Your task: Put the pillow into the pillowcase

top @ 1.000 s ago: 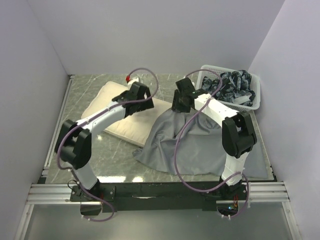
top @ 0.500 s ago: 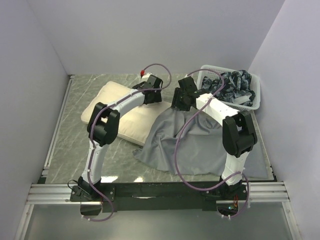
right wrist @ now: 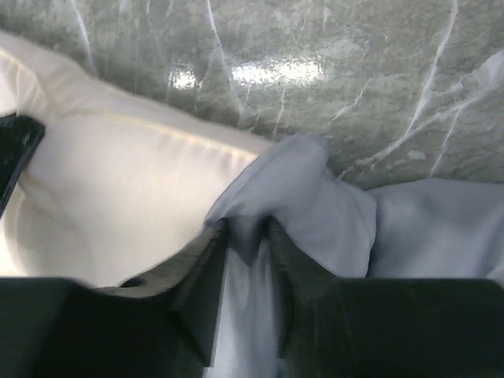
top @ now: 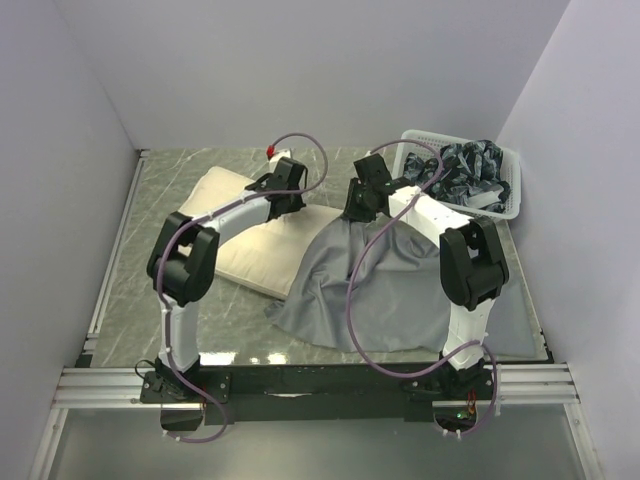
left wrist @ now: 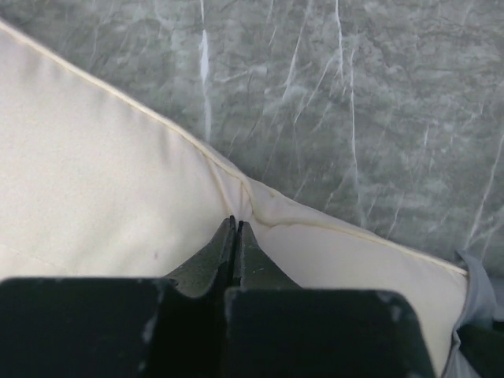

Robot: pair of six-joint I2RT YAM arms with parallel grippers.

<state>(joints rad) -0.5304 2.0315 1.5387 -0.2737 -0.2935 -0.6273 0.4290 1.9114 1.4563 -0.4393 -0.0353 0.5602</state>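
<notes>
The cream pillow (top: 235,240) lies flat at the table's centre-left. My left gripper (top: 285,195) sits at its far right edge. In the left wrist view the left gripper (left wrist: 236,223) is shut, its tips pinching a pucker of the pillow (left wrist: 94,181) at the seam. The grey pillowcase (top: 390,290) spreads over the right of the table and is tented up at its far end. There my right gripper (top: 358,212) holds it. In the right wrist view the right gripper (right wrist: 246,230) is part open around a fold of the pillowcase (right wrist: 315,201), right beside the pillow (right wrist: 118,177).
A white basket (top: 512,200) with dark patterned cloth (top: 470,170) stands at the back right. Walls close the table at the left, back and right. Green marble tabletop (top: 170,165) shows behind and left of the pillow.
My left gripper reached further right along the pillow's far edge, drew back a little, and went from open to shut on it. The right jaws narrowed on the pillowcase fold.
</notes>
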